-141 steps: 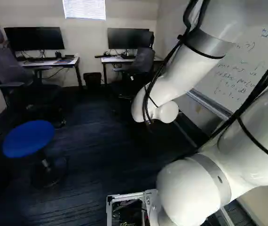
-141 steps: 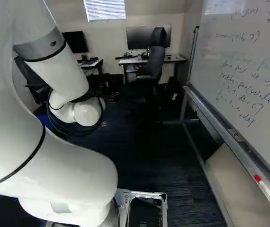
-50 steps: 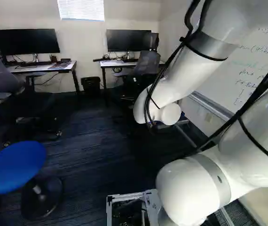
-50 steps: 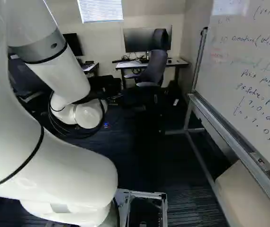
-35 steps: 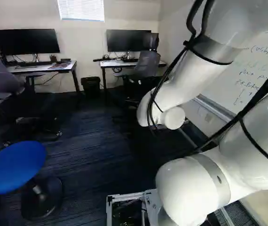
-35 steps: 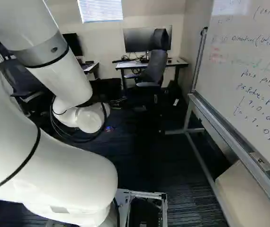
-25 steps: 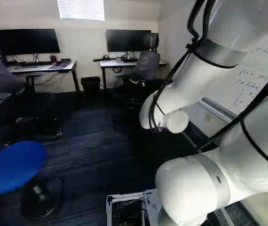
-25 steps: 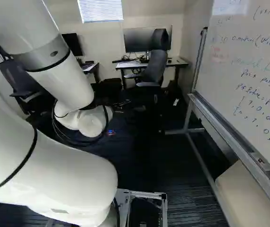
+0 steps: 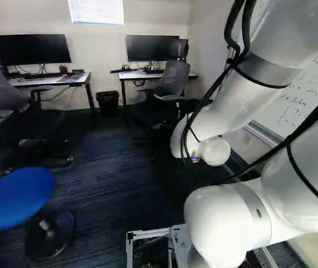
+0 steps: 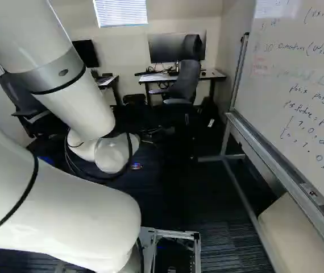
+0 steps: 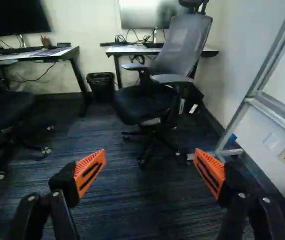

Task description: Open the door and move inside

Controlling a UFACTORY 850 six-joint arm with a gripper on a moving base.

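While pointing across the dark floor [image 11: 117, 200] toward the office chair [image 11: 183, 40], holds the gripper [image 10: 153, 133] wide open, with orange pads [image 11: 90, 171] well apart; sees the desk [image 11: 127, 50] behind the office chair, the waste bin [image 11: 101, 89] to one side of it and the whiteboard [image 10: 298, 85] to the other; sees the blue stool [image 9: 17, 195] nearer the base than the office chair; cannot tell where the door is.

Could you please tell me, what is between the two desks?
A black waste bin stands on the floor between the desk at the left of the left base view and the other desk; the wrist view shows it too.
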